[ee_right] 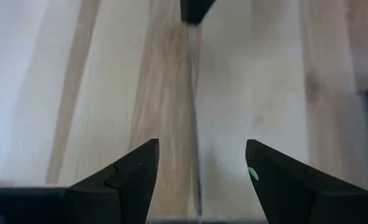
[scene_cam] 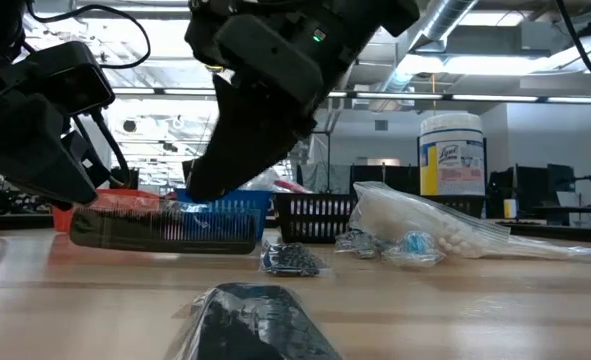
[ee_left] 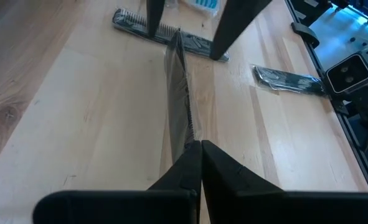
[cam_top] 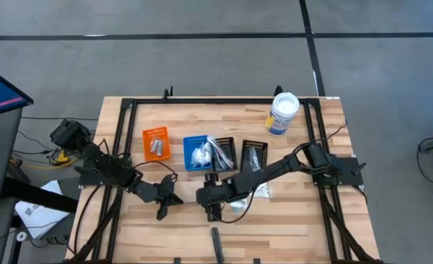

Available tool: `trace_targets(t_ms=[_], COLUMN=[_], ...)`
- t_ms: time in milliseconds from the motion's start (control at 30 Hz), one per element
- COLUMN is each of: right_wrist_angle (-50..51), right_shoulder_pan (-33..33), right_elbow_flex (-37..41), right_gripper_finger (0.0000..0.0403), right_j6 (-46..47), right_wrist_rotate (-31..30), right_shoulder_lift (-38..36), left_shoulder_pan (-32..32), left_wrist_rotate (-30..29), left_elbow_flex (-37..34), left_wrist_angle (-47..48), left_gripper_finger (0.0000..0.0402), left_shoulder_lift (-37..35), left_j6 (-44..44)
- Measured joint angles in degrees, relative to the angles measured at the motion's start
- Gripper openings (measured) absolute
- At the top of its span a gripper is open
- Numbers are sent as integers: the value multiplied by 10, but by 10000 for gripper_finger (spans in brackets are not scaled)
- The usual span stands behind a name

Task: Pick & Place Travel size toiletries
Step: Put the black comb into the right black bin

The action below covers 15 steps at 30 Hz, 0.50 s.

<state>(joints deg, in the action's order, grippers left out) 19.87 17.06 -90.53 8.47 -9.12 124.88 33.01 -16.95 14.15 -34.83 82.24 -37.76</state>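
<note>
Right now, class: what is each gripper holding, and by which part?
The left gripper is shut on one end of a thin clear-wrapped packet, held edge-on. The right gripper is open, straddling the packet farther along, holding nothing.

We see an orange bin (cam_top: 155, 142) beside a blue bin (cam_top: 195, 152), then black bins (cam_top: 252, 155), on the pale wood-striped worktop (cam_top: 297, 220).

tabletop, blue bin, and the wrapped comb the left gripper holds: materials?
Tabletop: wood, pale planks with visible grain, satin look. Blue bin: likely moulded plastic, slatted walls. Comb pinched in the shut left gripper: dark, probably plastic, in a glossy clear film sleeve. The open right gripper straddles it.
</note>
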Motion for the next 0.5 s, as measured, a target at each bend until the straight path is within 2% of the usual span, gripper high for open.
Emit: trace_targets(t_ms=[500], right_wrist_angle=[-11], right_shoulder_pan=[-8], right_elbow_flex=[7], right_gripper_finger=[234], right_j6=[6], right_wrist_rotate=[17], right_shoulder_lift=[23], left_shoulder_pan=[0], left_wrist_rotate=[0], left_elbow_flex=[0], left_wrist_angle=[-1], left_gripper_finger=[0], left_shoulder_lift=[0], left_j6=[0])
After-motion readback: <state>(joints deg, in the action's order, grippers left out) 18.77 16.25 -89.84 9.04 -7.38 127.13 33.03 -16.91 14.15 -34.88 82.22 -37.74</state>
